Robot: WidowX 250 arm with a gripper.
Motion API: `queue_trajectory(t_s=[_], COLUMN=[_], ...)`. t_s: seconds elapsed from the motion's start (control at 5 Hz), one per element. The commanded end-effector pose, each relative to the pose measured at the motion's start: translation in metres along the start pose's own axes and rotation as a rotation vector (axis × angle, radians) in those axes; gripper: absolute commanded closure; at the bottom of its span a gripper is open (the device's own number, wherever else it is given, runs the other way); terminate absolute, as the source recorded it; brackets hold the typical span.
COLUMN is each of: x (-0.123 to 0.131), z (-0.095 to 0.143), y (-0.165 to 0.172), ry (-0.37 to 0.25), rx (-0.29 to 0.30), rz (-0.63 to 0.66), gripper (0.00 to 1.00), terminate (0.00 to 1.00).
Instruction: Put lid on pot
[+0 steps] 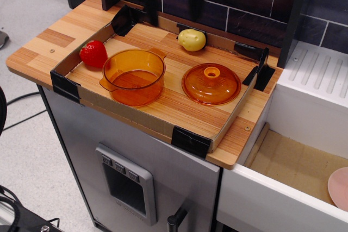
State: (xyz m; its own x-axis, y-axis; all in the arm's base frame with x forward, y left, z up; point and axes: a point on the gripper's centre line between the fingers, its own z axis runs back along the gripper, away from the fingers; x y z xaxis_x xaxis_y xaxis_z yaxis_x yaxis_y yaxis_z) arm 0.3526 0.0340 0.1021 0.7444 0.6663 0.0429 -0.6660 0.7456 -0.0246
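The jaws hang blurred at the top edge, above the rear wall of the tray; two dark fingers stand apart, released and empty. The lid lies knob-up on the bench, inside the tray, just beside the pot and in front of a yellow toy potato. A sound pickup would likely centre on the knob, descend vertically, and pinch it squarely before lifting toward the uncovered pot.

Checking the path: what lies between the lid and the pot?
Nothing: only bare wooden counter separates the lid from the pot in the observation image.
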Motion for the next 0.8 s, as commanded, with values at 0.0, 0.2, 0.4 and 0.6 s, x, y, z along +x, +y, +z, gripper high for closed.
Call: queue_trajectory(t_s=[0.0,0.2,0.4,0.6], x=[-0.008,-0.013,-0.015,-0.017], z=[0.003,-0.013,-0.027,-0.037], y=[-0.027,-0.036,-0.043,-0.046], ry=[-0.057,-0.042,-0.034,-0.03], rx=[-0.071,-0.075,-0.064,-0.044], rz=[0.044,0.045,0.053,0.048], gripper=[0.0,0.0,0.0,0.0], terminate=[0.0,0.0,0.0,0.0])
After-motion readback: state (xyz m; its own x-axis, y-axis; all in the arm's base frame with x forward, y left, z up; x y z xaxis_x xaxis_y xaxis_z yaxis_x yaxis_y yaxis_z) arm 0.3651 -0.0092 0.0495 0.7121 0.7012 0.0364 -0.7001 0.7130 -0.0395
